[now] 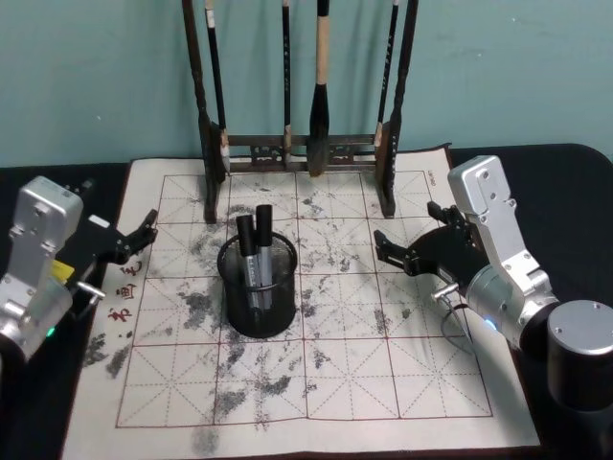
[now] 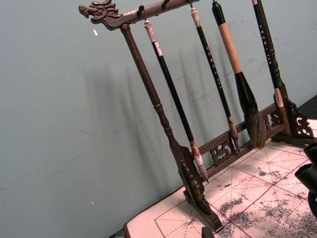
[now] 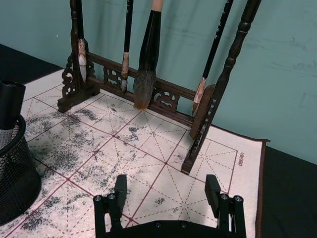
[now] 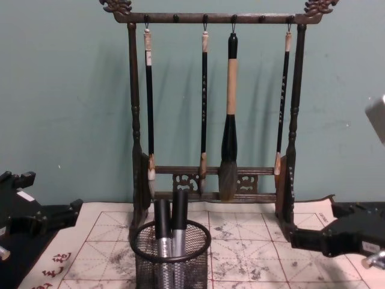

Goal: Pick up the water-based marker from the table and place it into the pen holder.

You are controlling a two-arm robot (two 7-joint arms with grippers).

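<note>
Two grey-bodied, black-capped markers (image 1: pixel 254 251) stand in the round black wire-mesh pen holder (image 1: pixel 257 287). They seem light, stiff and smooth; grip mid-barrel. The right gripper (image 1: pixel 396 247) and left gripper (image 1: pixel 142 231) hang released, empty.

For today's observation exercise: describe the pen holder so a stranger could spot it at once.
Find the cream mat with red grid lines, then the tall wooden brush rack at its back. In front of it stands the pen holder: a short round black mesh cup holding two markers, unlike the rack's hanging brushes.
</note>
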